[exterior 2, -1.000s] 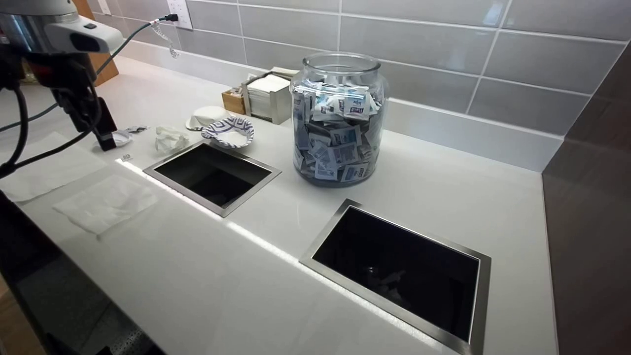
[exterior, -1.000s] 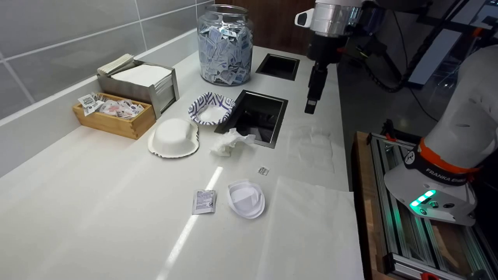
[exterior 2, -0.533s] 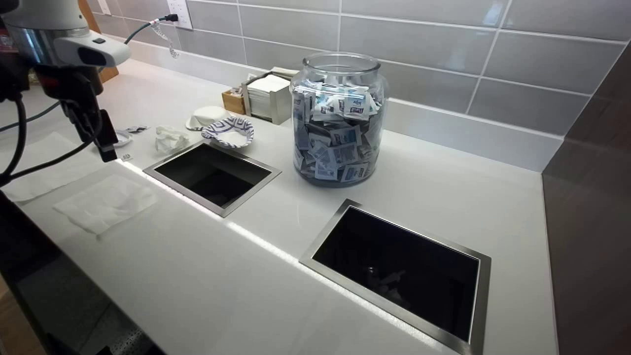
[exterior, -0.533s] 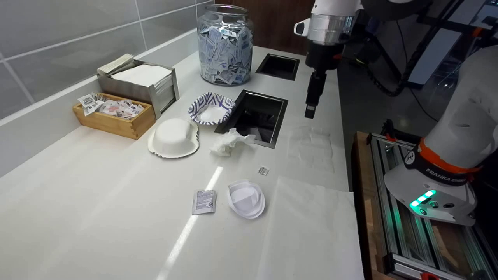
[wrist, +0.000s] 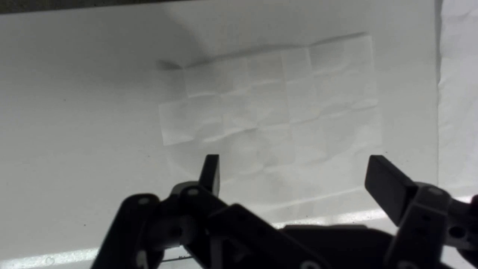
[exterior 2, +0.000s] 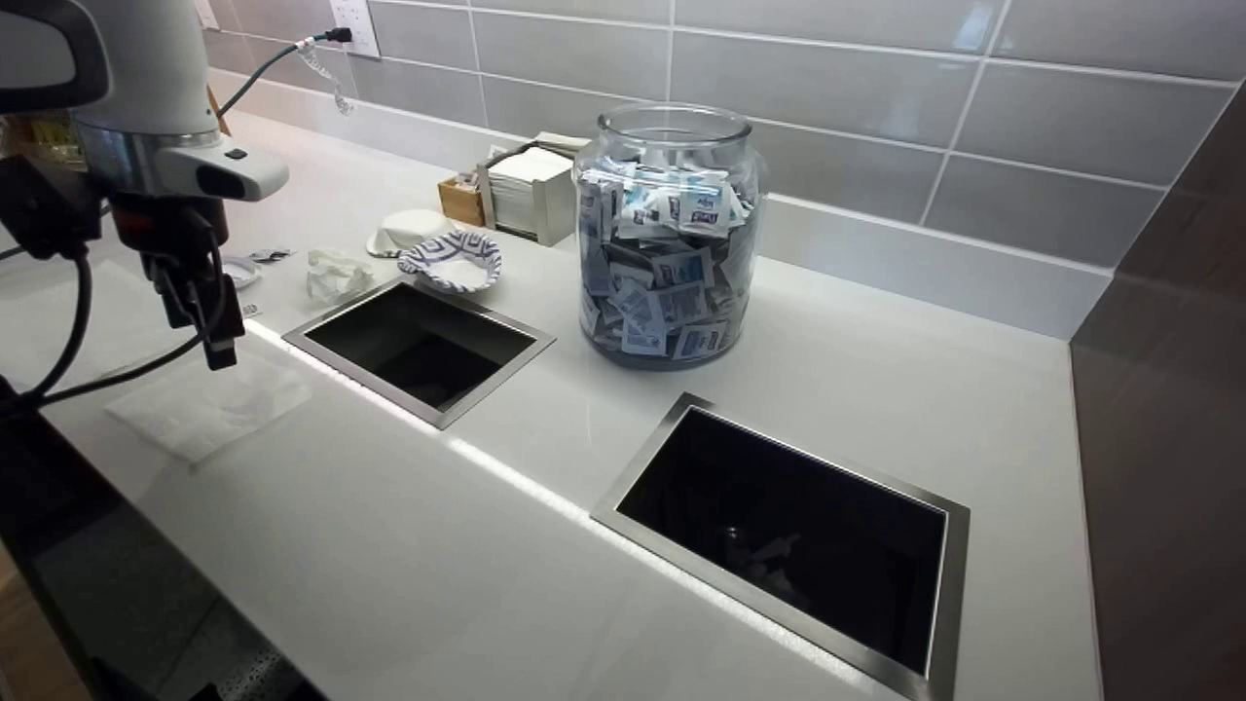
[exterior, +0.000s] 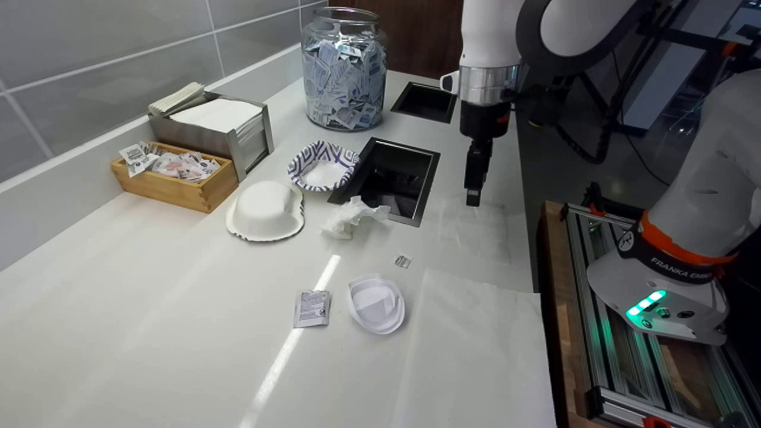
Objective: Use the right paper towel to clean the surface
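The hand (wrist: pixel 294 168) hovers released, its fingers (wrist: pixel 388 185) spread wide apart. In the wrist view the creased paper towel (wrist: pixel 269 104) lies spread on the tabletop (wrist: pixel 74 149), mostly toward 11 o'clock from the hand, with a larger white sheet (wrist: pixel 459 112) at 3 o'clock from the towel. In an exterior view a crumpled tissue (exterior: pixel 348 220) lies at the towel's 9 o'clock.

In an exterior view, six o'clock from the towel (exterior: pixel 477 236) lies the sheet (exterior: pixel 475 351). At eleven stands the jar (exterior: pixel 345 83).
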{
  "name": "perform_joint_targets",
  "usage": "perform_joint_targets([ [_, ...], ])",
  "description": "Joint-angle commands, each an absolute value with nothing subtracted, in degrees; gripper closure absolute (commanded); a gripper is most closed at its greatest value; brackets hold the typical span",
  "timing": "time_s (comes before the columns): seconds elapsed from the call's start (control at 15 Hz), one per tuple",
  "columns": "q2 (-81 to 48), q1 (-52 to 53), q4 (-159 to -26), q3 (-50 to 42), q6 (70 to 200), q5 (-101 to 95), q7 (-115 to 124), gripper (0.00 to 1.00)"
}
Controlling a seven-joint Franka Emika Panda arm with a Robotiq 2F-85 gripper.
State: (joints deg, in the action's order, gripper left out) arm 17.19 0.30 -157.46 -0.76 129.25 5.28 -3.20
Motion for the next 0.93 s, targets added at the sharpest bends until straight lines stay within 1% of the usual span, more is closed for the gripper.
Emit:
perform_joint_targets([
  [0.0,12.3,0.42,-157.42,-0.94,132.77,5.15,-3.57,0.0],
  [0.6,5.26,0.86,-157.39,-0.75,138.19,7.29,-5.22,0.0],
  [0.67,4.87,0.91,-157.38,-0.66,138.7,7.25,-5.21,0.07],
  [0.73,4.57,0.98,-157.37,-0.58,139.33,7.22,-5.32,0.24],
  [0.8,4.35,1.02,-157.36,-0.5,139.73,7.18,-5.27,0.31],
  [0.87,4.36,1.06,-157.33,-0.41,139.76,7.01,-5.16,0.32],
])
